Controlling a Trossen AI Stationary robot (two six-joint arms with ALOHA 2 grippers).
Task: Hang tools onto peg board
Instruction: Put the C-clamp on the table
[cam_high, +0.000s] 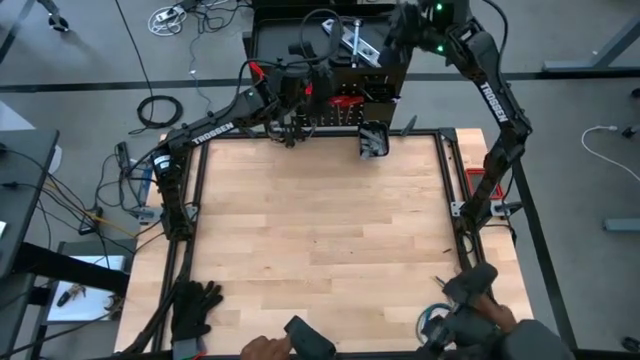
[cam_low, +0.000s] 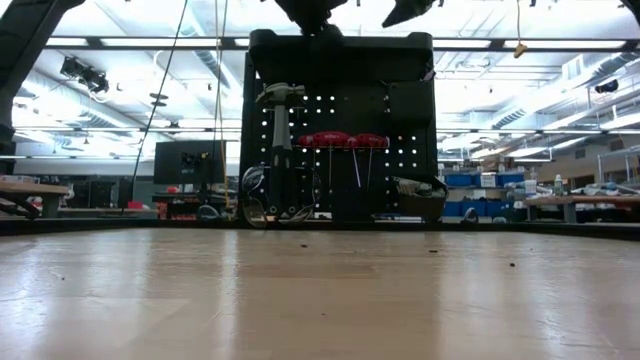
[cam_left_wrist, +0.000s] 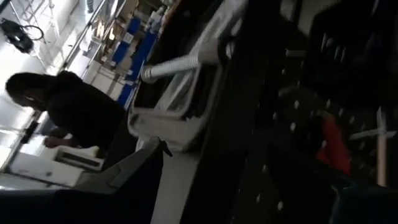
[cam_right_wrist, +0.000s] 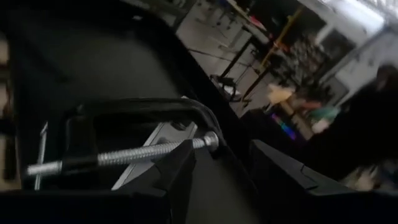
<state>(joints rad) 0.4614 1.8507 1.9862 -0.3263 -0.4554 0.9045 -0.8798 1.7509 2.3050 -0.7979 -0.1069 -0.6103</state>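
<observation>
High view shows you the peg board (cam_high: 330, 70) upright at the bench's (cam_high: 320, 230) far edge. Your left pincer (cam_high: 292, 128) hangs spread just before it. Your right pincer (cam_right_wrist: 217, 168) sits above the board beside a clamp (cam_right_wrist: 124, 152); its grip you cannot tell.

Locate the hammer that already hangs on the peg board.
In the low view, the hammer hangs head-up on the left part of the peg board, just left of the red-handled tools.
</observation>
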